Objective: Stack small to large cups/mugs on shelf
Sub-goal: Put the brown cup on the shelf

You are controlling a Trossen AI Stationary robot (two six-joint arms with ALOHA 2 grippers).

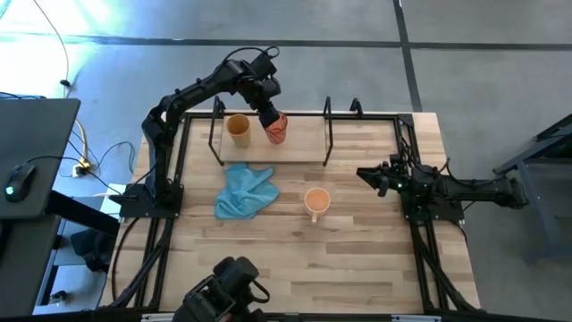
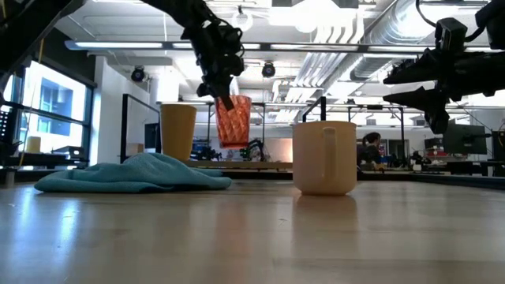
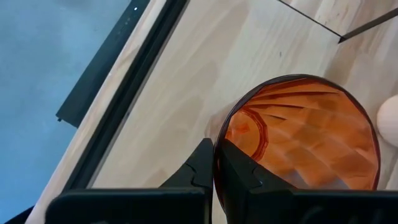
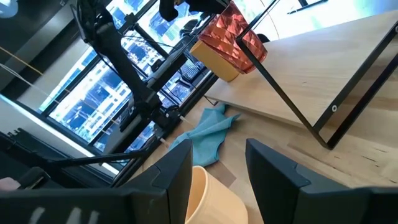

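1. While I hold the left gripper [image 1: 271, 114] over the shelf [image 1: 273, 161], its fingers [image 3: 239, 174] are clenched on the rim of the red cup [image 1: 277, 129], one finger inside the wall and one outside. From the low view the cup hangs tilted, clear of the surface, just beside the yellow cup [image 1: 238, 129].
2. Yellow cup stands upright on the shelf base. The orange mug [image 1: 316, 201] sits on the open table [image 1: 357, 259], well apart from the shelf, near the blue cloth [image 1: 245, 191].
3. Right gripper [image 1: 379, 177] waits near the table's right edge, fingers [image 4: 273, 168] spread and holding nothing, pointed toward the mug.
4. Handling judgement: the red cup looks thin, rigid and light, with a ribbed translucent wall. A rim pinch suits it, but the wall is probably slick, and the tilt suggests it can pivot in the grip. I would avoid quick wrist turns.
5. The mug looks heavier and stiffer. I judge a rim pinch opposite the handle, or over the handle side, to be the best hold.
6. Edges: the thin upright posts [image 1: 327, 134] and top rails frame the shelf closely. The left wrist is close to the rear rail.
7. Open room: the table between mug and shelf front is mostly bare, and the cloth lies off to the left.
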